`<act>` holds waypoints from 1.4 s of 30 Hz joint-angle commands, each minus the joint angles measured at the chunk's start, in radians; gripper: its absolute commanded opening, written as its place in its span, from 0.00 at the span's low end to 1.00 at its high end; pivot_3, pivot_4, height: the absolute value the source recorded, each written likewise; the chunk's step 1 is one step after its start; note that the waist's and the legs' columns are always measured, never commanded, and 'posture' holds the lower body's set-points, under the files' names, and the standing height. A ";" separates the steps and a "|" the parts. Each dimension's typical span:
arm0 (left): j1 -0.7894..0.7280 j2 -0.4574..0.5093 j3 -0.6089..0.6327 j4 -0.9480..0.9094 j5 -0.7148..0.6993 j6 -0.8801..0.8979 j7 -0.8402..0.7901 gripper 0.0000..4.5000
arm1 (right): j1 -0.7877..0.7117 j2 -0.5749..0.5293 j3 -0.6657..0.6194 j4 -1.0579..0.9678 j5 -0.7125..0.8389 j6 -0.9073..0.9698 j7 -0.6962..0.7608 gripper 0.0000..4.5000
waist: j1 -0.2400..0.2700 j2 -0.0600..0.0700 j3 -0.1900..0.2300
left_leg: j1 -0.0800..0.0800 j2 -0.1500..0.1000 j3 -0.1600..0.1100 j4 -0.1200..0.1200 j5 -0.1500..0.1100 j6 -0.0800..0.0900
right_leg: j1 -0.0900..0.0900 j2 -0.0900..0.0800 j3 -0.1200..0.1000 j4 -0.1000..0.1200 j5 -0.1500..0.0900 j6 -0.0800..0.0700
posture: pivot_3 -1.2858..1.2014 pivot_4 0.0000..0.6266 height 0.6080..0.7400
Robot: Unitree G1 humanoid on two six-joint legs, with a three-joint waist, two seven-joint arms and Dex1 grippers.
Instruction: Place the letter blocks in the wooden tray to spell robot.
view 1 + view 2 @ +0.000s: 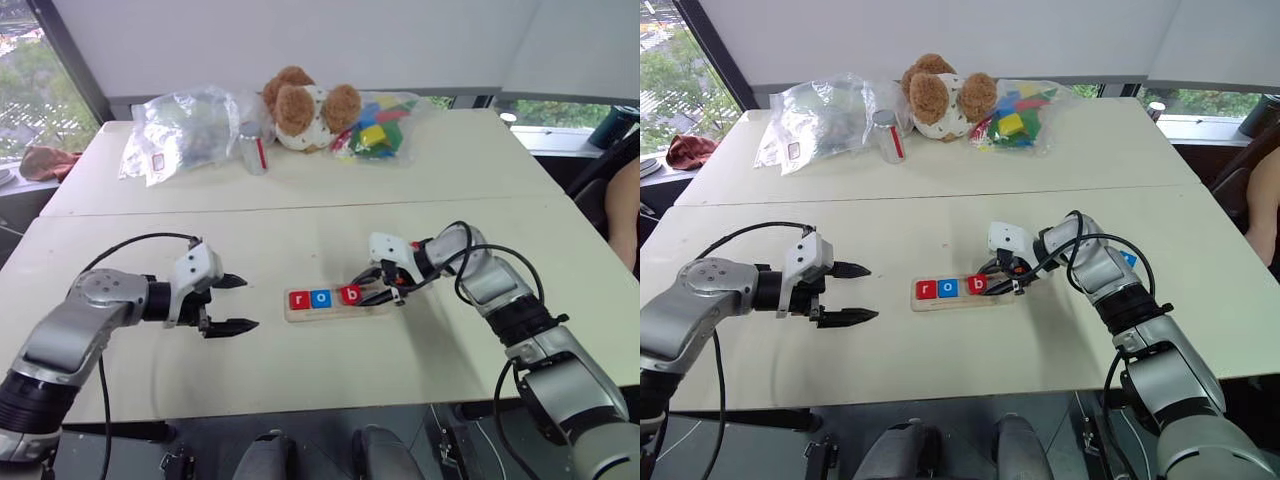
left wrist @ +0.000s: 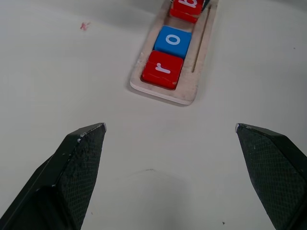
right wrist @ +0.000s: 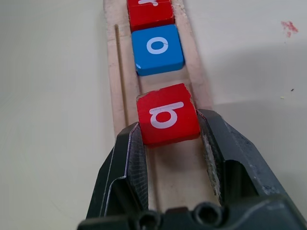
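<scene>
I have the right gripper [image 3: 169, 139] closed on the red b block [image 3: 168, 120], over the wooden tray [image 3: 115, 72] beside the blue o block [image 3: 157, 48], along its long axis, while the left gripper [image 1: 232, 303] stands wide open and empty off the tray's r end.

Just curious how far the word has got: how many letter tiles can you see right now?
4, three at the wooden tray: red r at its left end, blue o beside it, red b third, clamped by the right gripper; and a blue one on the table, partly behind the right arm. Others may be hidden behind that arm.
</scene>
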 commanded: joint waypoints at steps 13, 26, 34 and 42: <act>-0.019 -0.021 0.016 0.000 0.007 -0.030 0.016 1.00 | 0.004 0.070 0.003 -0.037 0.011 0.037 -0.021 0.26 | 0.002 0.000 0.000 | 0.000 0.000 0.000 0.000 0.000 0.000 | 0.000 0.000 0.000 0.000 0.000 0.000 | 0.52 0.24 1.00; -0.014 -0.034 0.018 0.000 0.013 -0.035 0.028 1.00 | -0.001 0.096 0.001 -0.003 0.001 0.015 -0.053 0.26 | 0.001 0.000 0.000 | 0.000 0.000 0.000 0.000 0.000 -0.001 | 0.000 0.000 0.000 0.000 0.000 0.000 | 0.52 0.24 1.00; -0.016 -0.040 0.013 0.005 0.020 -0.041 0.031 1.00 | 0.005 0.101 0.004 -0.009 0.002 0.018 -0.061 0.26 | 0.001 0.000 0.000 | 0.000 0.000 0.000 0.000 0.000 -0.001 | 0.000 0.000 0.000 0.000 0.000 0.000 | 0.52 0.24 1.00; -0.013 -0.047 0.014 0.004 0.023 -0.039 0.033 1.00 | -0.006 0.103 -0.007 -0.013 0.004 0.028 -0.081 0.99 | 0.001 0.000 0.000 | 0.000 0.000 0.000 0.000 0.000 -0.001 | 0.000 0.000 0.000 0.000 0.000 0.000 | 0.52 0.24 1.00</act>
